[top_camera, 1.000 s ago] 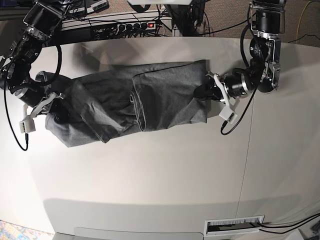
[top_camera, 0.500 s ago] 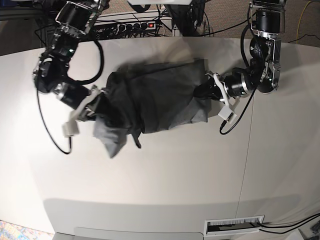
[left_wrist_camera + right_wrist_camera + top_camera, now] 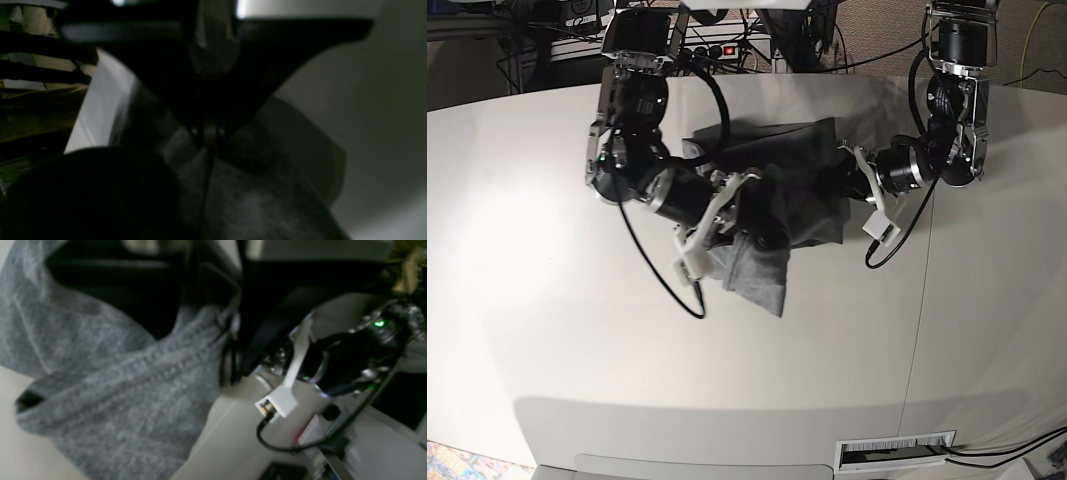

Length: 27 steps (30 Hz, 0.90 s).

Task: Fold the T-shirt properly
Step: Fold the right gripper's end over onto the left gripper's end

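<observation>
Fold-over step in hand. Right gripper [image 3: 752,205] jaws grip the T-shirt [image 3: 777,200] and carry its left end rightward; left gripper [image 3: 842,183] jaws hold the far-right edge above the table [image 3: 827,350]. Next: lay it flat and aligned, then release.

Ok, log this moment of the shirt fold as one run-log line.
stage: mid-fold | left gripper: shut on T-shirt edge | right gripper: shut on T-shirt, carried over the middle | table: shirt bunched

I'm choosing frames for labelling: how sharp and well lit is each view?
Base view: sharp and evenly lit, T-shirt clear, edges bowed by the wide lens. Left wrist view: very dark, soft, left gripper a black silhouette. Right wrist view: brighter but smeared and out of focus, right gripper dim.
</observation>
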Available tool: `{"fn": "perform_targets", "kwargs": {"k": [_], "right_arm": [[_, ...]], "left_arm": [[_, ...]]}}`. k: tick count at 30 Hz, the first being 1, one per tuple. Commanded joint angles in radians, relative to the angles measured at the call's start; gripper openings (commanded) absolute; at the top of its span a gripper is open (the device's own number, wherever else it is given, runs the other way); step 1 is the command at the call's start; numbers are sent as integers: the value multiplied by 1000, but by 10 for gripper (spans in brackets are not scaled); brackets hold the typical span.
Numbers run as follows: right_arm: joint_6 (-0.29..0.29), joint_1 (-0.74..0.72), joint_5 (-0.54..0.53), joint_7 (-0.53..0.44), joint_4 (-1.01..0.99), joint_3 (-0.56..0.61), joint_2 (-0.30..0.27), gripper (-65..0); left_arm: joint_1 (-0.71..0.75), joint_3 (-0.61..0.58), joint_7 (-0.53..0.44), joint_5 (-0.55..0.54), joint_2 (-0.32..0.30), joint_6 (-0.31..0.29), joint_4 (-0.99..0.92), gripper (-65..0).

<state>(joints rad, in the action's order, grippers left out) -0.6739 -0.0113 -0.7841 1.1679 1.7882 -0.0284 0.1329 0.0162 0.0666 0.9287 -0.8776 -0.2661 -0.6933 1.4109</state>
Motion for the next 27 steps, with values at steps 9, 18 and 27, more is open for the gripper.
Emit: {"fn": "perform_targets", "kwargs": {"k": [9, 18, 27], "right_arm": [[-3, -17, 202, -108, -51, 139, 8, -650], [-3, -19, 100, -124, -51, 209, 8, -488], [-4, -62, -31, -127, -51, 219, 8, -488]], "left_arm": [[-14, 1, -1, -23, -29, -5, 17, -650], [-14, 1, 0, -66, -31, -5, 18, -650], [-14, 2, 96, -66, -36, -5, 92, -650]]}}
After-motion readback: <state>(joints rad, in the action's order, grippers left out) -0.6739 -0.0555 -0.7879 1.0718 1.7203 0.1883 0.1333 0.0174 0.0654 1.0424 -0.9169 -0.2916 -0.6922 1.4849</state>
